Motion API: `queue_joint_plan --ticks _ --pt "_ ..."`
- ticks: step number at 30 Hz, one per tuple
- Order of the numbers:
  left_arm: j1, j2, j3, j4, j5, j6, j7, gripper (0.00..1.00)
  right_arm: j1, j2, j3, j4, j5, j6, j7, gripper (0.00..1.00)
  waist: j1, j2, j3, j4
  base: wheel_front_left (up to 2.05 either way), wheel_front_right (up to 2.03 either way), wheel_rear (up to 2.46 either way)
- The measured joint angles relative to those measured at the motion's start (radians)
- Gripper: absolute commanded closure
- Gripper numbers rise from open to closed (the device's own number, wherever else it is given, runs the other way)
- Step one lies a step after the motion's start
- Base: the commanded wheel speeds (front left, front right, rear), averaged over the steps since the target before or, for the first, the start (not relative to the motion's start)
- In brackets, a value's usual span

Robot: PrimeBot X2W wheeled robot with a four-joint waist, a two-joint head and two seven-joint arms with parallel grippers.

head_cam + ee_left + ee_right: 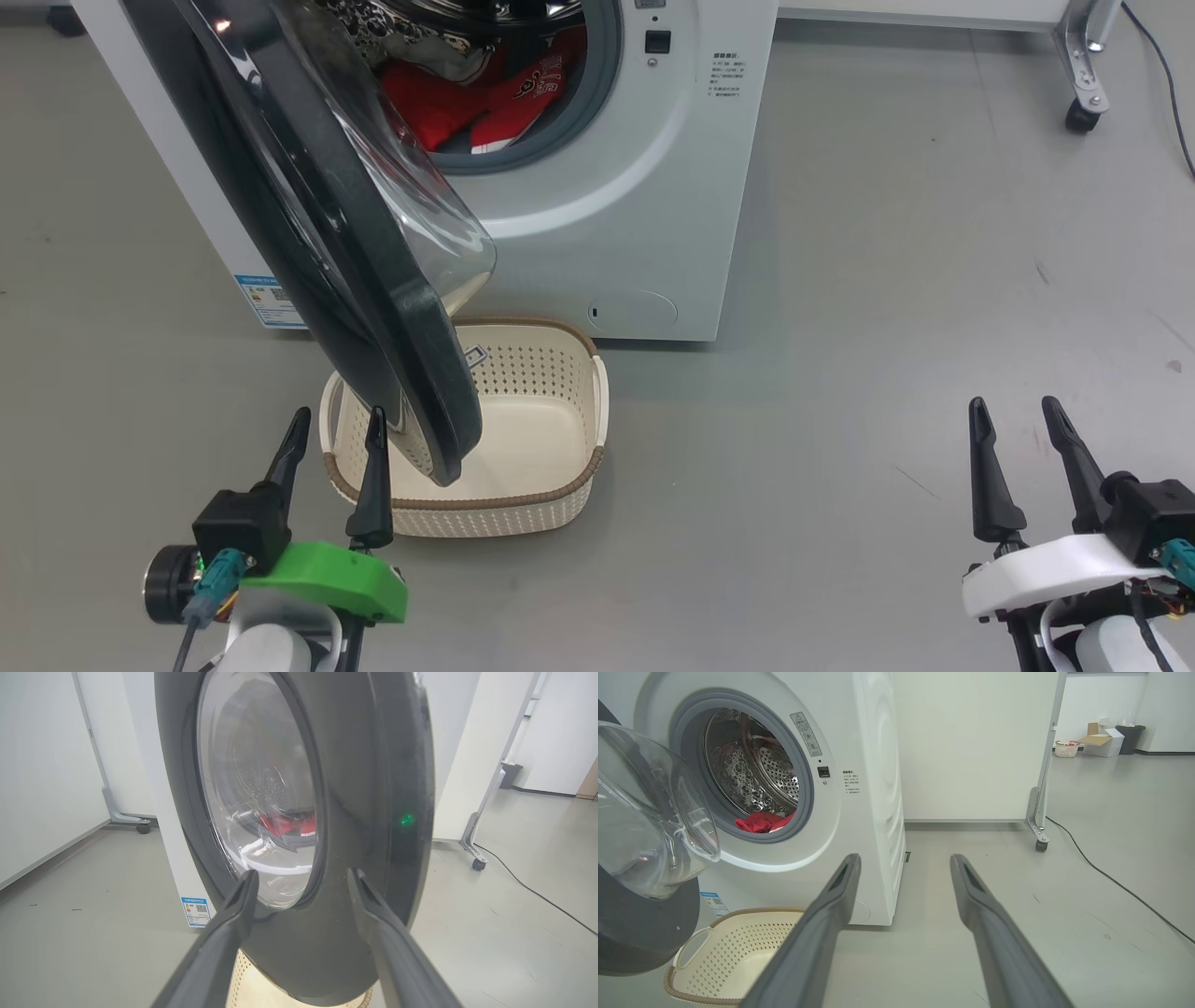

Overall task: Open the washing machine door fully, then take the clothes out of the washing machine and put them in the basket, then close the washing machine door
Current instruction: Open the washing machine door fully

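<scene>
The white washing machine (607, 215) stands ahead with its round black door (317, 233) swung partly out over the cream basket (551, 485) on the floor. Red clothes (485, 98) lie in the drum mouth, also visible as red clothes (761, 822) in the right wrist view. My left gripper (338, 425) is open, its fingers just short of the door's lower edge; the door (364, 788) looms close in the left wrist view. Open and empty, my right gripper (1018, 415) hovers over bare floor far right of the basket (738, 952).
Grey floor spreads to the right of the machine. A white partition on a castor foot (1083, 103) stands at the back right, with a black cable (1111, 882) running across the floor. A blue label (271, 301) marks the machine's left side.
</scene>
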Motion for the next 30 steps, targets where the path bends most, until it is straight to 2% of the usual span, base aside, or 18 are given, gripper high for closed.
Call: queue_joint_plan --ticks 2,3,6,16,30 --pt "0.0 0.0 0.001 0.0 -0.001 0.0 0.0 0.01 0.002 0.001 -0.001 0.0 -0.005 0.0 0.0 0.0 0.0 0.0 0.0 0.0 0.0 0.0 0.0" --pt "0.0 0.0 0.001 0.0 -0.001 0.0 0.0 0.44 0.003 0.002 -0.001 0.0 -0.006 0.0 0.0 0.0 0.0 0.0 0.0 -0.001 0.0 0.0 0.0" --pt "0.0 0.0 0.0 0.001 -0.001 0.0 0.0 1.0 0.009 0.003 -0.002 -0.001 -0.007 0.001 0.0 0.0 0.0 0.0 0.002 -0.001 0.0 0.0 0.0" --pt "0.0 0.0 0.013 -0.039 -0.001 -0.008 0.0 1.0 0.01 0.011 -0.009 -0.001 -0.015 0.01 0.0 0.0 0.0 0.0 0.003 0.001 0.0 0.0 0.0" --pt "-0.108 0.01 0.105 -0.222 0.022 -0.008 -0.005 1.0 0.01 0.035 -0.016 0.004 -0.029 0.019 0.0 0.0 0.0 0.0 0.0 -0.006 0.0 0.0 0.0"
